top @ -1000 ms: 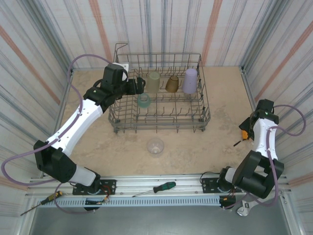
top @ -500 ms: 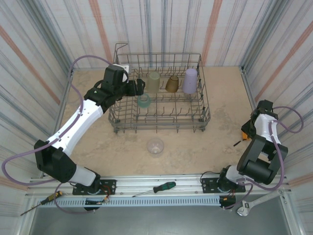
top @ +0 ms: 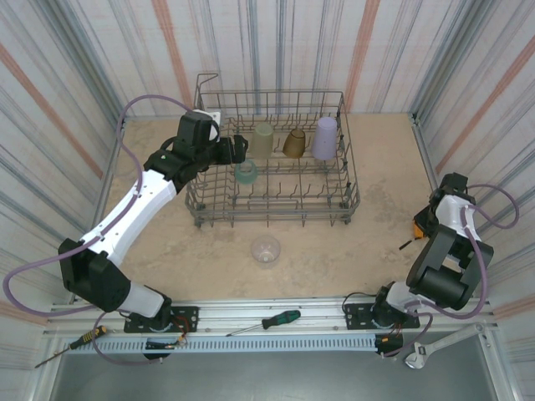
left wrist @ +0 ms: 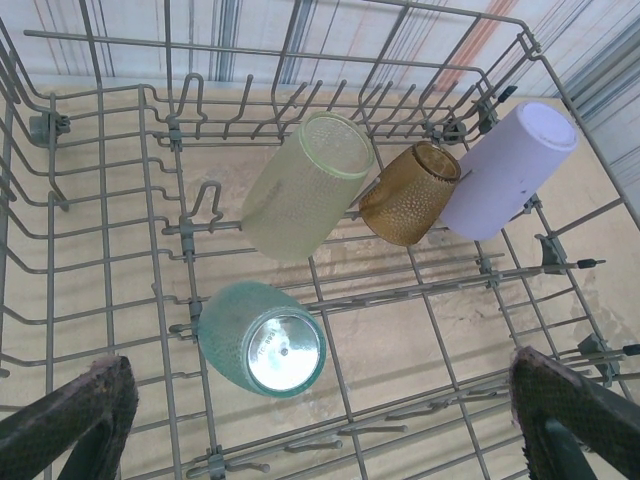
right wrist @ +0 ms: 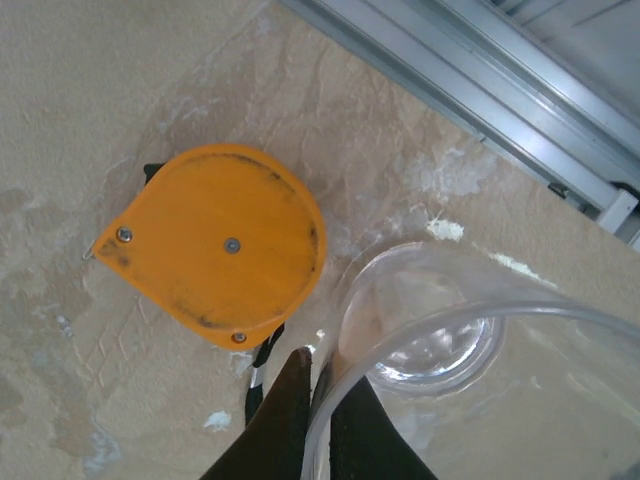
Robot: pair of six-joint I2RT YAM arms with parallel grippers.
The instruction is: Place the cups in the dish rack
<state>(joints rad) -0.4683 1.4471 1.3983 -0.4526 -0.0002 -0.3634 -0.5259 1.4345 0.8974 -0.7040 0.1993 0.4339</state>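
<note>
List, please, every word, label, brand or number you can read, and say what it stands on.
No text can be read.
The orange case has a plain face, with screws only.
The clear cup, the tinted cups and the dish rack bear no print.
The screwdriver is too small to tell.

A large grey wire dish rack point(top: 272, 210) with tall sides and rows of tines is set on the desk, and four translucent cups are held in it. A pale yellow-green cup point(left wrist: 305, 185), an amber-brown cup point(left wrist: 410, 192) and a lavender cup point(left wrist: 508, 168) are leaned side by side along the far row, and a teal cup point(left wrist: 262, 338) is placed base up nearer the front. A clear cup point(top: 266, 250) is left on the desk in front of the rack, while a second clear cup point(right wrist: 430, 330) is pinched at its rim by the right gripper point(right wrist: 318, 372).
</note>
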